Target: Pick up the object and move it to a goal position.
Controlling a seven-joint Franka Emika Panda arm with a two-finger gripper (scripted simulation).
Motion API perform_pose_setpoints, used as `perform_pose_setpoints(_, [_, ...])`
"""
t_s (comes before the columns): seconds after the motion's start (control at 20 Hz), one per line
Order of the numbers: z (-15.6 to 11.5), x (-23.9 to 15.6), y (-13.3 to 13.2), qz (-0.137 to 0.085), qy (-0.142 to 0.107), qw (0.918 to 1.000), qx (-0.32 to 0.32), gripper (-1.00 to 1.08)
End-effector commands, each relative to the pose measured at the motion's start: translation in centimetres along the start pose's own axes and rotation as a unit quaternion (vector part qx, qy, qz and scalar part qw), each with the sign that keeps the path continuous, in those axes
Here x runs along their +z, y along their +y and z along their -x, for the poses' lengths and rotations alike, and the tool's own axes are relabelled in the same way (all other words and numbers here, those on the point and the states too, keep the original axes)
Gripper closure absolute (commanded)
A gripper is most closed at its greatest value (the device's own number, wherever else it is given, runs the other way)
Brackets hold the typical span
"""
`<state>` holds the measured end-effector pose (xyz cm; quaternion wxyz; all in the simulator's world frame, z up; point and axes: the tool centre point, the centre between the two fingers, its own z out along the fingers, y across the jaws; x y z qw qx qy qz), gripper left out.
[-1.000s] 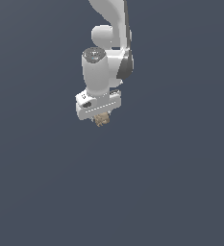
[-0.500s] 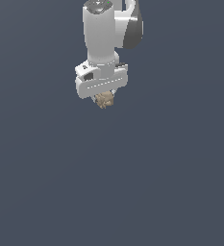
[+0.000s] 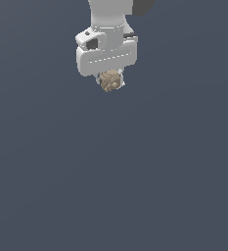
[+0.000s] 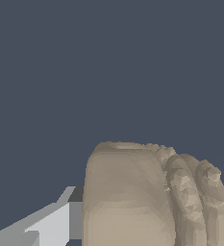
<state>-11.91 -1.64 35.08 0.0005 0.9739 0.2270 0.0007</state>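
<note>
In the exterior view we see the white arm (image 3: 108, 14) coming down from the top edge, its gripper (image 3: 110, 82) hanging below a broad white hand body. The object (image 3: 110, 81) — a lumpy tan-beige chunk with brownish mottling — sits right under that body, clamped between the fingers, which are spread wide against its sides. Only a sliver of each finger (image 3: 121, 78) shows in the exterior view, one on each side of the chunk; the rest is hidden by the chunk and the hand above it.

The object is much narrower than the hand body and hangs near the top of the exterior view, high in the frame over a plain dark grey-blue background.

In the wrist view we see the object (image 4: 147, 197) up close — one face is smooth and rounded, the other ridged and knobbly. A pale grey finger (image 4: 46, 226) lies just beside its smooth face.
</note>
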Motion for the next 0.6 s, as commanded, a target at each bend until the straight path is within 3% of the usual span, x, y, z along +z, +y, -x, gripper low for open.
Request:
perform_pose_setpoints(0.0, [0.1, -1.6, -0.3, 0.0, -0.001, 1.0, 0.0, 1.08])
perform_pose_setpoints(0.55, [-0.1, -4.5, -0.8, -0.001, -0.001, 1.0, 0.0, 1.08])
